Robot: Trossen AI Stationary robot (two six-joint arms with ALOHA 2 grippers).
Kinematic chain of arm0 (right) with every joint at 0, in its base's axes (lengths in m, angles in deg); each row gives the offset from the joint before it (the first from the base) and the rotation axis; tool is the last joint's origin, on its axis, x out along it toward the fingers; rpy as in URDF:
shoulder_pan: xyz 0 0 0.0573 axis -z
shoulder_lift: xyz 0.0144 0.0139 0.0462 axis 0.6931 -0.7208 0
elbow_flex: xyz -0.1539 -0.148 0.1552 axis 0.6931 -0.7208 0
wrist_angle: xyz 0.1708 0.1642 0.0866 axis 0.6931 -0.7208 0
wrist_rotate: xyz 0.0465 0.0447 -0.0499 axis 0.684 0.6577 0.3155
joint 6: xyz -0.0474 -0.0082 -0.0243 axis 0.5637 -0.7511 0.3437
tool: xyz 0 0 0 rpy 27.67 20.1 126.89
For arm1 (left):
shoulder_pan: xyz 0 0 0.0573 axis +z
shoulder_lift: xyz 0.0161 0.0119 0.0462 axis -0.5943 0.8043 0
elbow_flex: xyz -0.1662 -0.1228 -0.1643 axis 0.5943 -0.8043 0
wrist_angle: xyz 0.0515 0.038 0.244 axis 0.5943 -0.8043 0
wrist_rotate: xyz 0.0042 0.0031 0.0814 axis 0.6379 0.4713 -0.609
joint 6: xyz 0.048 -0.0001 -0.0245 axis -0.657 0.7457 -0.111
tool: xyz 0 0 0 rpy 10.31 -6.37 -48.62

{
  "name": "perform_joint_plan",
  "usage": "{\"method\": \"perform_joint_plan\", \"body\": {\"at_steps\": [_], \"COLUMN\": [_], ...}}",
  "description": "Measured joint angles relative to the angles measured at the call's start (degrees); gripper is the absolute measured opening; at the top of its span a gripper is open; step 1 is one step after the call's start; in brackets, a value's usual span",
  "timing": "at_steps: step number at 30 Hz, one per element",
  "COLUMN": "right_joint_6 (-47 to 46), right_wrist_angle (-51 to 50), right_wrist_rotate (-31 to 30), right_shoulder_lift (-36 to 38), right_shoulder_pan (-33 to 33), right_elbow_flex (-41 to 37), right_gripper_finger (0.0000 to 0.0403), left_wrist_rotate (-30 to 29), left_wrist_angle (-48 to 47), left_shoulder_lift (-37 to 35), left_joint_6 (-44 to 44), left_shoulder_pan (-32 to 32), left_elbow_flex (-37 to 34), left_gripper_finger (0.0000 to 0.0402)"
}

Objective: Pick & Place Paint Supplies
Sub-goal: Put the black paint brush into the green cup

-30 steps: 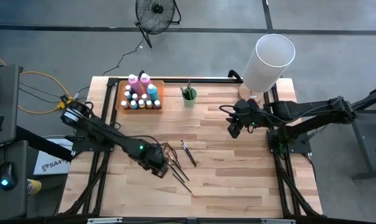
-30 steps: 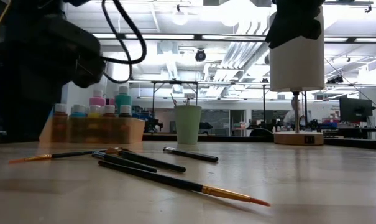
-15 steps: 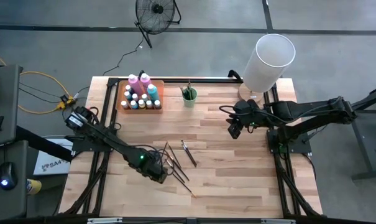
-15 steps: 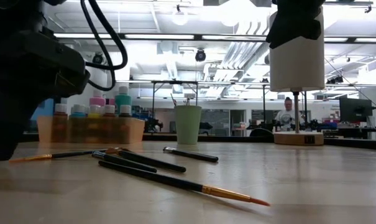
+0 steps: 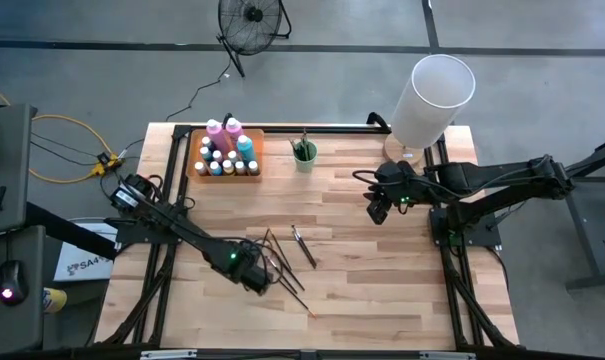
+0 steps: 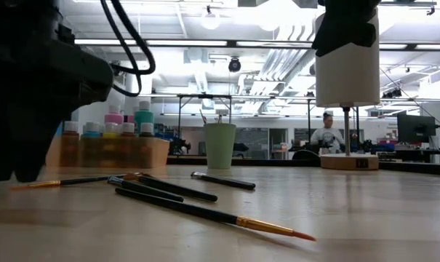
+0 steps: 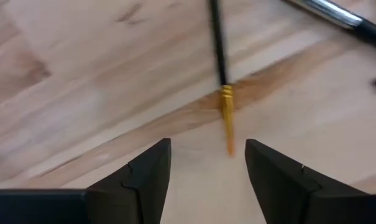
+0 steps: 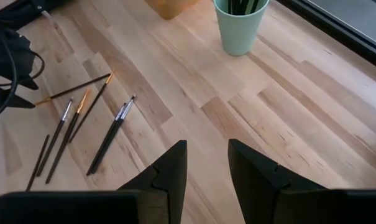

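1. The place is a robotics lab or a workshop.
2. A wooden table [image 5: 362, 250] stands in a black metal frame [image 5: 452, 270] on grey concrete floor.
3. A floor fan [image 5: 252, 18] stands at 12 o'clock from the table.
4. Behind are ceiling lights [image 6: 205, 44], a monitor [image 6: 416, 129] and a person [image 6: 326, 135].

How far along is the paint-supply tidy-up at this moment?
Done: the paint bottles stand in the orange tray, and some brushes sit in the green cup. In hand: the left gripper is open, low over one brush tip, gripping nothing. Left: several loose brushes on the table; the right gripper waits empty.
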Motion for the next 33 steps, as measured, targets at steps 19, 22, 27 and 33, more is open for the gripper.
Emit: {"method": "perform_joint_plan", "body": {"at_steps": [19,22,27,33], "right_joint_6": [-1.2,-1.2,-1.4,-1.4], "right_wrist_angle": [0.2,0.2,0.2,0.2], "right_wrist_rotate": [1.0,1.1,1.2,1.3], "right_shoulder_lift": [0.0,0.0,0.0,0.0], "right_shoulder_pan": [0.0,0.0,0.0,0.0], "right_elbow_flex": [0.0,0.0,0.0,0.0], "right_gripper_finger": [0.0111,0.0111,0.0111,0.0111], "left_wrist_rotate": [4.0,5.6,5.9,7.3], "left_wrist_angle": [2.2,1.9,1.8,2.0], "left_shoulder_lift": [4.4,4.4,4.4,4.5], "left_joint_6": [-0.4,-1.1,-1.3,-2.1], "left_shoulder_pan": [0.6,1.0,1.2,1.2], "left_elbow_flex": [0.3,0.2,0.1,0.0], "left_gripper_finger": [0.0183,0.0158,0.0119,0.0104]}}
